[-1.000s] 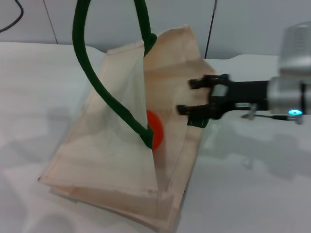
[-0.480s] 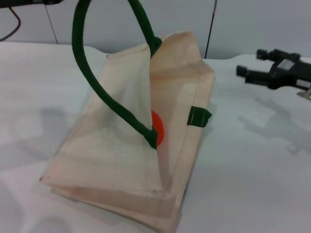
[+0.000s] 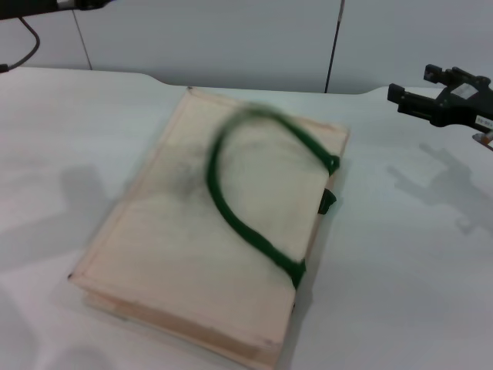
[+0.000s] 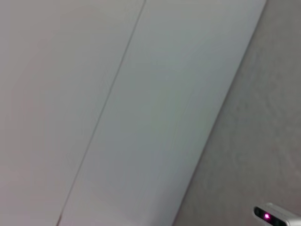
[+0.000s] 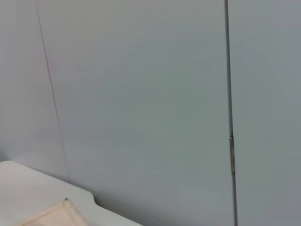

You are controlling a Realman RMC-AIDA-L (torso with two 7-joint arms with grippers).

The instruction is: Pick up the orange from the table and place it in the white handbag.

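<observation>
The white handbag point(image 3: 177, 239) lies flat on the table point(image 3: 400, 270), with one dark green handle point(image 3: 246, 208) fallen across its top and a green tab point(image 3: 327, 200) at its right edge. A corner of the bag shows in the right wrist view point(image 5: 51, 217). The orange is hidden from view. My right gripper point(image 3: 412, 83) is open and empty, raised at the far right, well clear of the bag. Only a dark part of my left arm point(image 3: 54, 5) shows at the top left edge.
A grey wall with vertical panel seams point(image 3: 333, 46) stands behind the table. A dark cable point(image 3: 27, 38) hangs at the far left. Bare tabletop lies to the left and right of the bag.
The bag, held open by its raised handle with the orange showing inside, has dropped flat and the handle has fallen onto it. My right gripper has drawn back to the right.
</observation>
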